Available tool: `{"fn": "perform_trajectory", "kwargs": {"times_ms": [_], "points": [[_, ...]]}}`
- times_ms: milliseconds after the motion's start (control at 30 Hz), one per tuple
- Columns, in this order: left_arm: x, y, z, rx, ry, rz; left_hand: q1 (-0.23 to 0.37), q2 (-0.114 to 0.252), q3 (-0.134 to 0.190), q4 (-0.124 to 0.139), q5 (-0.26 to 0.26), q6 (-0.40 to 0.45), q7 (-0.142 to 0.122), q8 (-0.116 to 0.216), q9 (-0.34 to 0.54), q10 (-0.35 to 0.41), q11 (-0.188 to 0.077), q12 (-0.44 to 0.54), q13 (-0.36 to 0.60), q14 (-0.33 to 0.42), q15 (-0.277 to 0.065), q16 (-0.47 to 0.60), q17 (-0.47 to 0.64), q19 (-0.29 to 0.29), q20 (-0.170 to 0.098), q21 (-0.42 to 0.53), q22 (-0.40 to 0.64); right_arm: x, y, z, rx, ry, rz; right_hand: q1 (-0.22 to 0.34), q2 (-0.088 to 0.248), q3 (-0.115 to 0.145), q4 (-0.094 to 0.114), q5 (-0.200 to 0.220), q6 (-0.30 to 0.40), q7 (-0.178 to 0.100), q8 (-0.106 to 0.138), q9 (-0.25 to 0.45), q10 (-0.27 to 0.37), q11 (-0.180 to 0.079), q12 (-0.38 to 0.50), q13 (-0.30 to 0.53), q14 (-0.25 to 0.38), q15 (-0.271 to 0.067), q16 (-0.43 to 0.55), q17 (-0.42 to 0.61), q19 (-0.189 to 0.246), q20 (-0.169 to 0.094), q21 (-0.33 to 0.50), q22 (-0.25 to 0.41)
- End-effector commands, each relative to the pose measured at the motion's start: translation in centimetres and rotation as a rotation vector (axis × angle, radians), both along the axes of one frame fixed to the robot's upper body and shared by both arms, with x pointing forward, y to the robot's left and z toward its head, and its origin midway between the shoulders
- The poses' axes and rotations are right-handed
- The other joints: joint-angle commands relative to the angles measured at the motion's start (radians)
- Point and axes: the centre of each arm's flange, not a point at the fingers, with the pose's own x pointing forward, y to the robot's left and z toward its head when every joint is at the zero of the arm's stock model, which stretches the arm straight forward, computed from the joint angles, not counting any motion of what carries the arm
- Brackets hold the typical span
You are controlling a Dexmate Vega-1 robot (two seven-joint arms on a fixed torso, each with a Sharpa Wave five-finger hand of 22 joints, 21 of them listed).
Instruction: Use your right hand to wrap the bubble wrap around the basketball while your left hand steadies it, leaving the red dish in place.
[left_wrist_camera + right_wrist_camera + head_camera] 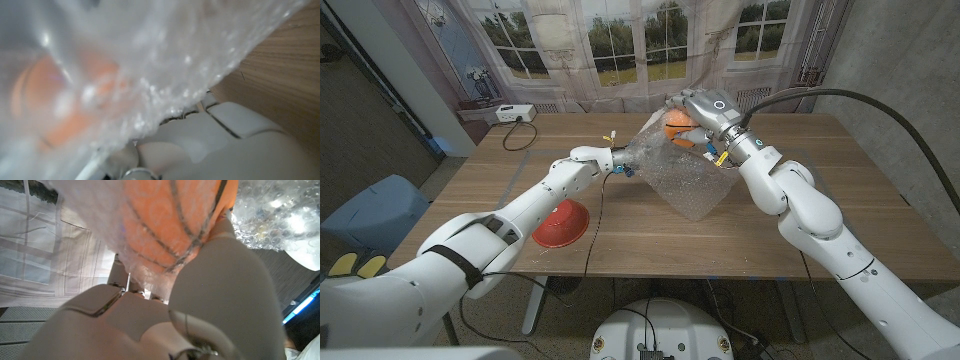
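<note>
Right hand [698, 112] grips the ball [677, 127] from the right, near the table's [800, 200] far edge around the middle; wrist view shows its fingers [225, 280] against the orange surface and wrap. Left hand [603, 158] is part open at the wrap's [685, 180] left edge, just beside the ball. Wrap drapes from the ball toward the table centre, partly covering it. Red dish [560, 222] sits near the front-left edge, well apart, under the left forearm.
</note>
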Motion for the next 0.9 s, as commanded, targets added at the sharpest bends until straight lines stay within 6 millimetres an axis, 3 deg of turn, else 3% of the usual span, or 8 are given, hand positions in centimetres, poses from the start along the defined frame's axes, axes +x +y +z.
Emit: {"fn": "perform_trajectory", "kwargs": {"times_ms": [33, 67, 133, 233, 400, 700, 833, 900], "points": [[0.0, -0.1, 0.2, 0.041, 0.004, 0.022, 0.022, -0.015, 0.011, -0.062, -0.008, -0.109, 0.004, -0.003, 0.002, -0.116, -0.001, -0.06, 0.005, -0.073, 0.035, -0.003, 0.002, -0.014, 0.016, -0.026, 0.003, 3.1, -2.4, -0.8, 0.048, 0.078, -0.14, 0.226, 0.224, 0.155, -0.15, 0.005, 0.013, 0.003, 0.006, 0.001, 0.082, -0.079, 0.009, 0.073, 0.363, -0.53, -0.006, 0.007, 0.028, -0.351, 0.013, 0.003], [0.0, 0.0, 0.2, 0.043, 0.016, 0.029, 0.028, -0.014, 0.014, -0.077, -0.009, -0.164, -0.014, -0.008, 0.001, -0.171, 0.002, -0.074, 0.006, -0.105, 0.044, -0.005, 0.002, -0.022, 0.018, -0.035, 0.004, 3.2, -2.6, -0.8, 0.057, 0.077, -0.147, 0.227, 0.224, 0.155, -0.15, 0.005, 0.013, 0.001, 0.006, 0.001, 0.084, -0.079, 0.01, 0.073, 0.364, -0.53, -0.008, 0.008, 0.026, -0.351, 0.016, 0.003], [-0.4, 0.3, -0.4, 0.032, 0.083, 0.071, 0.021, 0.001, 0.009, -0.092, -0.01, -0.332, -0.063, -0.008, 0.001, -0.377, -0.014, -0.082, 0.01, -0.241, 0.07, -0.007, 0.006, -0.08, 0.019, -0.076, 0.007, 3.4, -3.0, -0.8, 0.07, 0.078, -0.161, 0.227, 0.223, 0.155, -0.149, 0.004, 0.014, 0.002, 0.005, 0.001, 0.084, -0.079, 0.011, 0.073, 0.364, -0.53, -0.009, 0.008, 0.024, -0.351, 0.019, 0.003], [-1.0, 0.8, -1.7, -0.053, 0.202, 0.12, 0.015, 0.01, 0.001, -0.098, -0.009, -0.446, -0.114, -0.003, 0.0, -0.556, -0.022, -0.081, 0.01, -0.372, 0.074, -0.01, 0.006, -0.156, 0.02, -0.121, 0.009, 3.8, -3.4, -0.9, 0.082, 0.085, -0.176, 0.227, 0.223, 0.155, -0.149, 0.004, 0.016, 0.003, 0.006, 0.0, 0.083, -0.081, 0.011, 0.074, 0.365, -0.53, -0.012, 0.01, 0.022, -0.351, 0.025, 0.003], [-3.0, 2.0, -4.1, -0.292, 0.352, 0.358, 0.002, 0.033, 0.002, -0.073, -0.004, -0.539, -0.126, -0.001, 0.0, -0.672, -0.038, -0.079, 0.011, -0.459, 0.071, -0.007, 0.008, -0.225, 0.007, -0.156, 0.013, 4.9, -3.2, -1.3, 0.067, 0.117, -0.186, 0.228, 0.222, 0.155, -0.148, 0.004, 0.023, 0.005, 0.007, -0.001, 0.086, -0.081, 0.013, 0.074, 0.366, -0.53, -0.018, 0.012, 0.017, -0.35, 0.036, 0.002], [-4.9, 3.0, -5.4, -0.393, 0.372, 0.518, -0.005, 0.035, -0.013, -0.057, -0.01, -0.638, -0.125, -0.003, 0.0, -0.868, -0.036, -0.086, 0.012, -0.643, 0.066, -0.014, 0.009, -0.373, -0.046, -0.215, 0.022, 6.5, -2.2, -1.6, 0.037, 0.203, -0.192, 0.227, 0.22, 0.154, -0.146, 0.004, 0.024, 0.009, 0.005, -0.002, 0.083, -0.08, 0.013, 0.074, 0.369, -0.53, -0.028, 0.017, 0.005, -0.347, 0.054, -0.001], [-5.8, 3.0, -5.5, -0.387, 0.385, 0.568, -0.009, 0.043, -0.019, -0.047, -0.011, -0.641, -0.105, 0.006, 0.001, -0.91, -0.035, -0.079, 0.013, -0.69, 0.076, -0.01, 0.009, -0.404, -0.031, -0.225, 0.027, 7.1, -1.8, -1.7, 0.05, 0.247, -0.172, 0.226, 0.217, 0.153, -0.146, 0.004, 0.024, 0.007, 0.004, -0.002, 0.076, -0.078, 0.011, 0.075, 0.367, -0.53, -0.034, 0.019, 0.0, -0.346, 0.063, -0.003], [-6.3, 3.2, -5.1, -0.339, 0.352, 0.634, 0.004, 0.06, -0.007, -0.045, -0.005, -0.666, -0.095, 0.003, 0.002, -0.956, -0.026, -0.078, 0.013, -0.733, 0.093, -0.009, 0.008, -0.453, -0.028, -0.241, 0.032, 7.2, -1.9, -1.5, 0.075, 0.26, -0.158, 0.226, 0.217, 0.153, -0.145, 0.004, 0.022, 0.008, 0.003, -0.003, 0.076, -0.076, 0.011, 0.074, 0.367, -0.53, -0.036, 0.02, -0.002, -0.346, 0.066, -0.003]]}}
